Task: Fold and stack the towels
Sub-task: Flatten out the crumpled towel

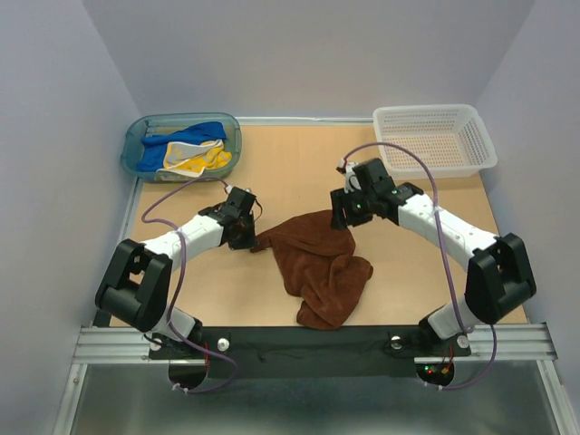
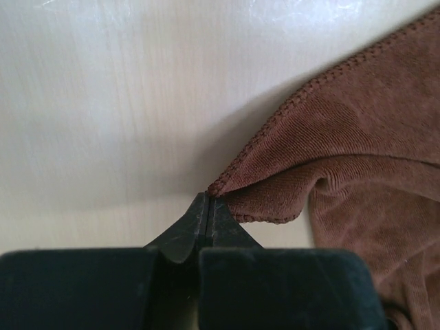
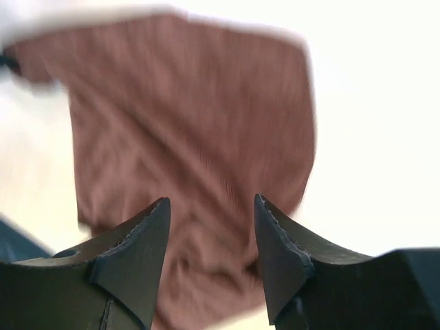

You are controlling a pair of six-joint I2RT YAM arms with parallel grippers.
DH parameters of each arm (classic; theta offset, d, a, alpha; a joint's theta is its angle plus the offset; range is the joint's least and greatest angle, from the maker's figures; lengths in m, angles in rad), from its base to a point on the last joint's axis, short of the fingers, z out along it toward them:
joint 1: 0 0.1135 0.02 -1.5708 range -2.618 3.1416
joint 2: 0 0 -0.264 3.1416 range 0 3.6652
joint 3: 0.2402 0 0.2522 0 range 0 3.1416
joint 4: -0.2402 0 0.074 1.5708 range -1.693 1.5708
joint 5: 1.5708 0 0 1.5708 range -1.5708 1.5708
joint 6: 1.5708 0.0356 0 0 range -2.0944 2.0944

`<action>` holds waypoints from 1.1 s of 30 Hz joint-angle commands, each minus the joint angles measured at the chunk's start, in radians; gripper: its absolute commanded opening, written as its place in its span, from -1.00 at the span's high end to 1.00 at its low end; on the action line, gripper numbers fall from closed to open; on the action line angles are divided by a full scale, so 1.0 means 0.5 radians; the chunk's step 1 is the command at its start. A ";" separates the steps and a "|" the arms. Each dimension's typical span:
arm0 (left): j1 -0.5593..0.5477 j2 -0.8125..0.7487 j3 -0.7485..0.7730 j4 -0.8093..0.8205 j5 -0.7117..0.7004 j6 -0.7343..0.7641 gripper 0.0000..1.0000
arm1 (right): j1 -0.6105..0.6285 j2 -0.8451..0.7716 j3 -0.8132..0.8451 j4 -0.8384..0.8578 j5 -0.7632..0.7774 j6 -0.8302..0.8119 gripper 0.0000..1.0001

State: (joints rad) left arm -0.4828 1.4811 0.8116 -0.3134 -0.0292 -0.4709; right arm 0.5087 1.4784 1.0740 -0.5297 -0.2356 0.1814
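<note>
Tub (image 1: 131, 145) and basket (image 1: 426, 110) sit behind brown towel (image 1: 322, 263); left gripper (image 2: 207, 206) pinches it, right gripper (image 3: 210, 203) gapes.

I have my left arm (image 1: 181, 240) stretched low and forward, its forearm angled in toward the middle. The left gripper (image 2: 207, 206) is clamped tight, the two fingers pressed flat together with a corner of the rust-brown towel (image 2: 357, 117) pinched at their tips. My right arm (image 1: 444, 227) is bent at the elbow and reaches inward, wrist pitched down. The right gripper (image 3: 210, 206) hangs with its jaws parted and nothing between them.
</note>
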 commanded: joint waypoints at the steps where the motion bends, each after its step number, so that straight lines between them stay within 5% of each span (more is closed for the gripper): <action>1: -0.004 -0.142 -0.061 -0.005 0.113 0.031 1.00 | 0.004 0.263 0.336 0.059 0.204 -0.133 -0.15; 11: -0.004 -0.229 -0.200 0.120 0.215 0.018 1.00 | 0.004 0.828 0.671 0.234 0.293 -0.249 -0.10; 20: -0.007 -0.247 -0.240 0.170 0.242 0.040 1.00 | 0.004 1.010 0.674 0.308 0.210 -0.258 0.00; 22: -0.004 -0.247 -0.230 0.167 0.239 0.052 1.00 | 0.007 1.025 0.681 0.323 0.229 -0.271 0.23; 23: -0.004 -0.247 -0.224 0.164 0.239 0.055 1.00 | 0.007 1.025 0.696 0.326 0.250 -0.274 0.57; 26: -0.001 -0.265 -0.200 0.139 0.215 0.067 1.00 | 0.004 0.989 0.720 0.326 0.284 -0.283 0.99; 33: 0.011 -0.370 -0.123 0.044 0.169 0.074 1.00 | 0.007 0.526 0.485 0.326 0.278 -0.237 0.99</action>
State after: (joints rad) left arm -0.4820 1.3502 0.7044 -0.2638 0.0692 -0.4503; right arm 0.5087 1.8988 1.3697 -0.4110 -0.0933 0.0566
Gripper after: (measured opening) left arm 0.017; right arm 0.024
